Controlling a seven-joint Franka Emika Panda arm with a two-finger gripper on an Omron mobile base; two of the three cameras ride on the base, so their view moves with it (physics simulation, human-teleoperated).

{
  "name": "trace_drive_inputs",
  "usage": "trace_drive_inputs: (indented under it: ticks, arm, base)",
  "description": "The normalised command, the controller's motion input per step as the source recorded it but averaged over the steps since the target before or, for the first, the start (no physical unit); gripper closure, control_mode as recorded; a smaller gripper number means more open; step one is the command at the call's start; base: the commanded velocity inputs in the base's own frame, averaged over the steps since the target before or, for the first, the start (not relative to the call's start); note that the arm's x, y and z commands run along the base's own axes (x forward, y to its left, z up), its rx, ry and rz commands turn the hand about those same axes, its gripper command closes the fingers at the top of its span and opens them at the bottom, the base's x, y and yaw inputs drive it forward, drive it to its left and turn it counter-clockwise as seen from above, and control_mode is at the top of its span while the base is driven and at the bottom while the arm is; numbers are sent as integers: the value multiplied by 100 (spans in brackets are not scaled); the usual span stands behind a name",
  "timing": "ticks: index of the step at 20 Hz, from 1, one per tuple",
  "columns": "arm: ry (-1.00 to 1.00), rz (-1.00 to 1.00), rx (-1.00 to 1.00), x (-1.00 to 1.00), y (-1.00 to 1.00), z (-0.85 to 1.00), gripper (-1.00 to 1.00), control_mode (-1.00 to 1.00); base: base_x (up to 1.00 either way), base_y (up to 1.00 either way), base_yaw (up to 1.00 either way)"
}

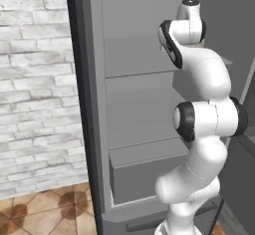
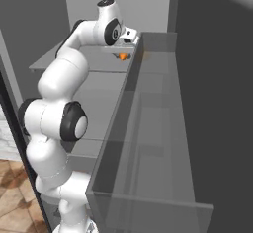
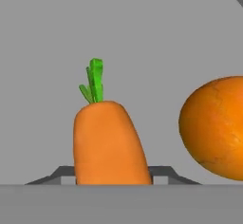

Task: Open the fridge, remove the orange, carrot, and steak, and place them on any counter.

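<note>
The fridge (image 1: 93, 129) stands open and my arm reaches onto its upper shelf (image 2: 74, 59). In the hand view the carrot (image 3: 109, 142) stands right in front of the camera, green tip pointing away. My gripper (image 3: 114, 173) is shut on the carrot, one dark fingertip (image 3: 64, 173) against each side. The orange (image 3: 216, 128) lies just to the carrot's right, apart from it. In the right base view the gripper (image 2: 124, 47) sits over a small orange patch at the shelf's right end. The steak and the counter are out of view.
The open fridge door (image 2: 212, 103) with its translucent door bin (image 2: 148, 143) stands close on the arm's right. Lower shelves and a drawer (image 1: 144, 172) lie below. A white brick wall (image 1: 35, 89) and a tiled floor (image 1: 45, 214) are to the left.
</note>
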Motion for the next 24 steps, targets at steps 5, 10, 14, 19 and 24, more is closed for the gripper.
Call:
trace_drive_inputs:
  ticks: [5,10,14,19,24]
  arm:
    - [-2,0,1,-15,0,-77,100,-100]
    - [-16,0,0,-46,7,-28,100,-100]
    - [-19,0,0,-94,18,0,100,-100]
    - [-13,0,0,-100,3,2,100,-100]
    - [-5,0,0,-100,0,25,100,-100]
  base:
    - [0,0,0]
    - [0,0,0]
    - [0,0,0]
    - [0,0,0]
    - [0,0,0]
